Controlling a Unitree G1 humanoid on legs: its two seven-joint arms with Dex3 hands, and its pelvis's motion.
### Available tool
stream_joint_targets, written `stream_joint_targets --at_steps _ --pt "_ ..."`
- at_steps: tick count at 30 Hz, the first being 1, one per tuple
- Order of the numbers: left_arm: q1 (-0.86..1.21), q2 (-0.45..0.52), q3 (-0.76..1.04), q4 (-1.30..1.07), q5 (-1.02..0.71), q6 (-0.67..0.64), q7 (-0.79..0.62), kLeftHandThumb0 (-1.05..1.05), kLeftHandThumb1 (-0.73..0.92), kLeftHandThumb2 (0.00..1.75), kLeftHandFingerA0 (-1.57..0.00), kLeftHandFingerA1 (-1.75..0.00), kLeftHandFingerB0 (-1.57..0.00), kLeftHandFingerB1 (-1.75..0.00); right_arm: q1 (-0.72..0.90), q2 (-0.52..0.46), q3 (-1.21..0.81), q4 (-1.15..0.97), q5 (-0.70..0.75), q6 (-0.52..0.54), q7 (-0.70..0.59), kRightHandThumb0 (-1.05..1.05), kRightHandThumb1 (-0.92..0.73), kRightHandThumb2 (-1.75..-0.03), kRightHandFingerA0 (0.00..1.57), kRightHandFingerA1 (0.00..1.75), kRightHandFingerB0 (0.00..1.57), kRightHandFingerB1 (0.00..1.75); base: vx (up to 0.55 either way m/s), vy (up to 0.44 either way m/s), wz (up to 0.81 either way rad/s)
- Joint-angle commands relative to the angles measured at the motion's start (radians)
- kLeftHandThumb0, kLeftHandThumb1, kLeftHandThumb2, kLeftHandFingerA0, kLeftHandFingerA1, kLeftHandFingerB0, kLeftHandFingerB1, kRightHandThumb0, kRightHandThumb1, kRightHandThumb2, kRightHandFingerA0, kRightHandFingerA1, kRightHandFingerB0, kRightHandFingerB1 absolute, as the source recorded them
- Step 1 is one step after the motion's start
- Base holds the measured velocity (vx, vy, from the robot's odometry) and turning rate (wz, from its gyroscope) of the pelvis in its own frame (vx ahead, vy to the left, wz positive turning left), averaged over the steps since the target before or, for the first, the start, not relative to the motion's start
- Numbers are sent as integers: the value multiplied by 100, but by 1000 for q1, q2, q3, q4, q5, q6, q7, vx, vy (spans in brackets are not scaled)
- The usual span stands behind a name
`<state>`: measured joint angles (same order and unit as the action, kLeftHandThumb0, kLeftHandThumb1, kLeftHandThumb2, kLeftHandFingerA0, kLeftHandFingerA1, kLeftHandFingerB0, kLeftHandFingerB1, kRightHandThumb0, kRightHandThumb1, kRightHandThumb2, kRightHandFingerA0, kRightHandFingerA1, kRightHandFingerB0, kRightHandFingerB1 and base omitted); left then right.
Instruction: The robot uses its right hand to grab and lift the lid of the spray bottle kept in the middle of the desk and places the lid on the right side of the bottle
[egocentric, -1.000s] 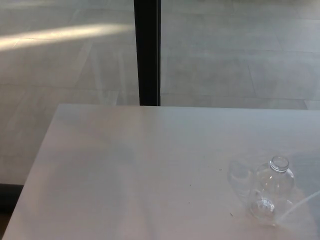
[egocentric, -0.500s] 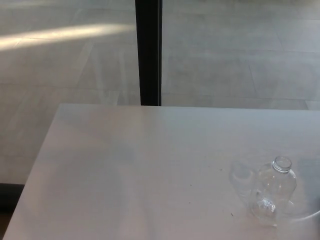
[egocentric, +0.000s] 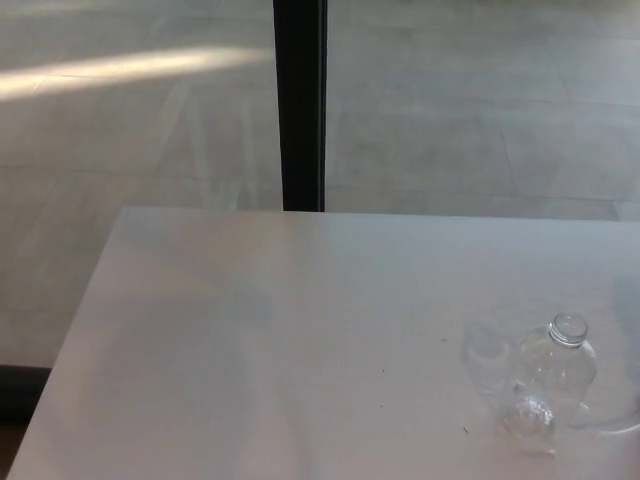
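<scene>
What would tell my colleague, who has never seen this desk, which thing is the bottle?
Start at the pale desk in front of the black vertical post and look to its near right corner. There stands the clear bottle, upright, with an open, lidless neck; the lid's thin clear tube shows on the desk to its right.

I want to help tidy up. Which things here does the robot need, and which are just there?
Needed:
clear bottle, mouth open, no lid on it
thin clear tube of the lid
white desk

Just there:
black post
grey floor

No robot hand shows.
</scene>
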<state>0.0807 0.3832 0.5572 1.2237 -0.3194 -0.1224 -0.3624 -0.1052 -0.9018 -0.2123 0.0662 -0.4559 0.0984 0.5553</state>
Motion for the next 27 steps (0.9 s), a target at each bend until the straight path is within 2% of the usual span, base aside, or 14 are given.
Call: stream_joint_targets --at_steps 1,2,5,6,7,11,14,16,17,18,19,21,26,27 --pt "-3 8 -10 6 3 -18 3 -84 74 112 -46 -60 -28 -50 178 -7 -358 13 157 17 -18 -95 -69 -107 0 23 11 10 0 0 0" --pt "-5 7 -10 2 1 -15 1 -85 91 68 -51 -50 -33 -37 204 2 -422 41 160 61 -25 -105 -68 -114 0 41 0 36 0 0 0" --pt "-14 10 -7 8 0 -16 3 -83 74 111 -47 -60 -29 -50 296 36 -541 164 170 57 -94 -105 -68 -112 0 58 12 52 0 0 0" --pt "-15 10 -8 9 1 -17 7 -83 75 111 -48 -60 -29 -50 307 48 -553 198 180 48 -110 -103 -82 -64 0 66 0 68 0 0 0" --pt "-15 10 -7 8 1 -18 8 -82 91 68 -53 -51 -34 -37 321 63 -563 225 186 44 -127 -105 -82 -62 0 73 0 74 0 0 0" --pt "-7 8 -10 -4 2 -21 4 -82 91 67 -53 -49 -34 -37 387 152 -552 360 163 26 -266 -103 -63 -109 0 67 2 59 0 0 0" --pt "-4 8 -7 -8 -2 -19 5 -84 90 67 -53 -50 -36 -38 351 236 -597 452 225 44 -336 -100 -79 -64 0 84 0 92 0 0 0" --pt "-2 7 -7 -7 -2 -20 1 -79 71 110 -45 -60 -26 -50 340 256 -607 475 227 76 -356 -100 -77 -69 0 83 0 87 0 0 0" --pt "-2 8 -8 -4 0 -21 3 -83 91 67 -53 -50 -35 -38 330 266 -608 493 231 90 -369 -97 -63 -100 3 73 1 64 0 0 0" --pt "-2 10 -9 2 2 -21 4 -83 73 112 -46 -61 -26 -50 309 287 -598 545 224 117 -410 -98 -64 -91 11 86 0 67 0 0 0" --pt "-2 10 -9 3 3 -21 8 -83 91 67 -51 -50 -34 -38 299 296 -606 571 237 113 -414 -95 -63 -89 9 86 0 67 0 0 0" --pt "-5 11 -3 11 -3 -12 8 -79 70 109 -44 -60 -24 -50 281 324 -635 641 291 91 -408 -97 -62 -89 4 77 0 70 0 0 0" --pt "2 22 -3 19 2 14 44 -83 88 68 -53 -51 -32 -37 282 385 -645 680 336 44 -389 -94 -73 -58 0 111 0 96 0 0 0" --pt "5 25 -16 23 19 10 64 -82 89 66 -55 -51 -35 -38 282 397 -631 692 325 31 -409 -57 -33 -100 11 70 1 64 0 0 0"
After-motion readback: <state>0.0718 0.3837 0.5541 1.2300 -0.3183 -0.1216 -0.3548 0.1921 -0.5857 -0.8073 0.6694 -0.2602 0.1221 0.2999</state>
